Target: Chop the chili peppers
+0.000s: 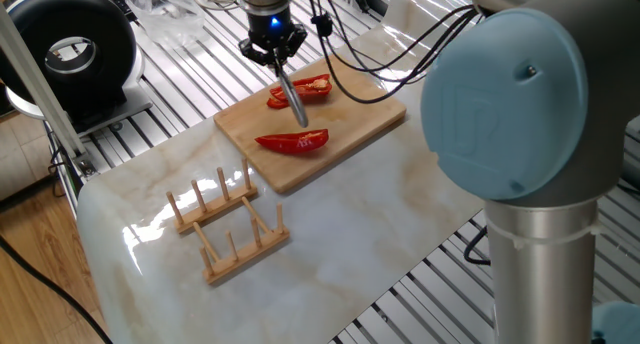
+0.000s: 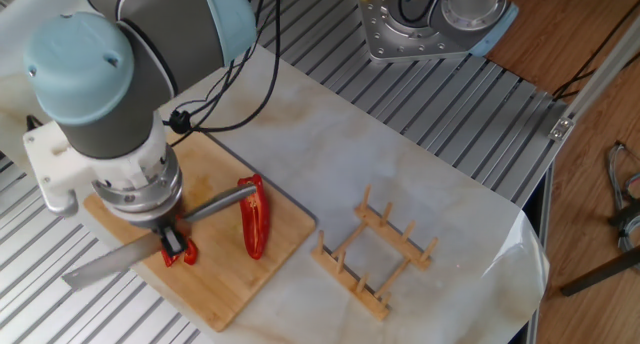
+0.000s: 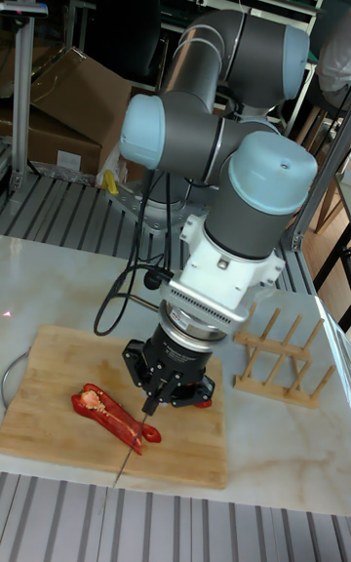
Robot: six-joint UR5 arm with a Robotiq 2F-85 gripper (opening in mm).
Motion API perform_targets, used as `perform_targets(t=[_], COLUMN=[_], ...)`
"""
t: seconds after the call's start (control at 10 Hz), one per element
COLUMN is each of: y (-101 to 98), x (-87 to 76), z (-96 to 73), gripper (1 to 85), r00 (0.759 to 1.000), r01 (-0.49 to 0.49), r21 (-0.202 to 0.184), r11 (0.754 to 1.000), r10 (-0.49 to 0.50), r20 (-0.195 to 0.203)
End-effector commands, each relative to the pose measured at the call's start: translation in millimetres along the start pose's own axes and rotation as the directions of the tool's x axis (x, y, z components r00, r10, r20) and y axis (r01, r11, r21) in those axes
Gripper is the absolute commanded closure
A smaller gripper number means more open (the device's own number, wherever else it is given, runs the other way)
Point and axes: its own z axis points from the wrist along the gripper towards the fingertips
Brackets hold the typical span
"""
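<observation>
Gripper [image 1: 272, 52] is clamped on the knife [image 1: 292, 96], apparently over the far pepper [image 1: 300, 90] on the board [image 1: 370, 116]; near piece [image 1: 292, 141] lies whole. Risk: the glossy half slides, giving a skewed cut

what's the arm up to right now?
The gripper is shut on a knife, holding it over a wooden cutting board with two chili peppers on it. The blade crosses the far pepper half; the nearer one lies whole and untouched. A small cut bit is already visible. A wooden rack sits off to the side, not involved.
</observation>
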Motion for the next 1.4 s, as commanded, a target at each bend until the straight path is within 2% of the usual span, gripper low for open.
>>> perform_targets(t=[0.0, 0.3, 0.5, 1.0, 1.3], y=[15.5, 17.4, 21.3, 23.1, 28.7], x=[-10.5, -14.6, -5.5, -3.3, -2.4], z=[0.1, 7.7, 11.1, 17.2, 15.3], gripper=[84.3, 84.3, 84.3, 84.3, 84.3], r00=[0.999, 0.999, 0.999, 0.998, 0.998], r01=[0.023, 0.036, 0.044, 0.057, 0.057], r21=[0.006, 0.011, 0.003, 0.008, -0.012], r11=[1.0, 0.999, 0.999, 0.998, 0.998], r10=[-0.023, -0.036, -0.044, -0.057, -0.057], r20=[0.031, 0.037, 0.0, -0.013, -0.015])
